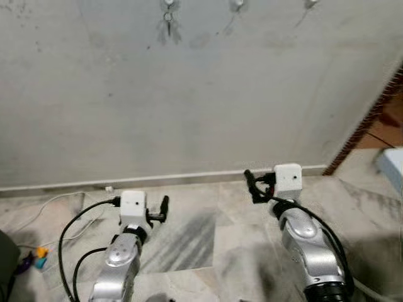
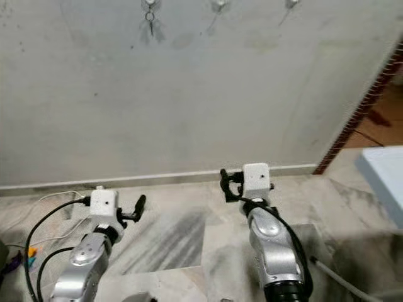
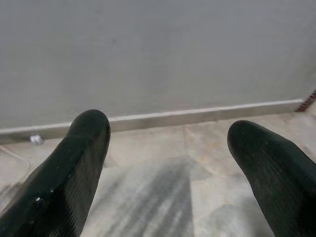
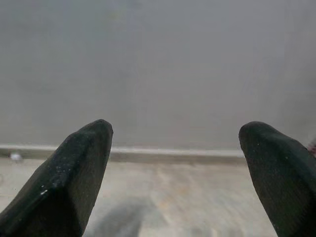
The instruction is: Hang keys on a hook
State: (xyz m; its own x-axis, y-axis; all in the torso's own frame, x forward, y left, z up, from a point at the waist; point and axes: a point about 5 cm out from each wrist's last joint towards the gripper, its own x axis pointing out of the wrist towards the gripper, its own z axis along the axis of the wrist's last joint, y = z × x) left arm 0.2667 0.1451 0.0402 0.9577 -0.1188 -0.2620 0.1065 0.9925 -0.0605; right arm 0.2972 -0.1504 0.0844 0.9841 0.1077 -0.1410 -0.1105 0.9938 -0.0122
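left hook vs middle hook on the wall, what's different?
The left hook carries the keys, which hang down the wall; the middle hook carries nothing. The left hook sits above the left tool; the middle hook sits nearer above the right tool. Both are small, pale, and mounted at the same height.

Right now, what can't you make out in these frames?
- Keys on the leftmost hook: too small and blurred to count, head views.
- Other hooks: cut by the top edge.
- Coloured bits on the floor, robot's left: too small to identify.
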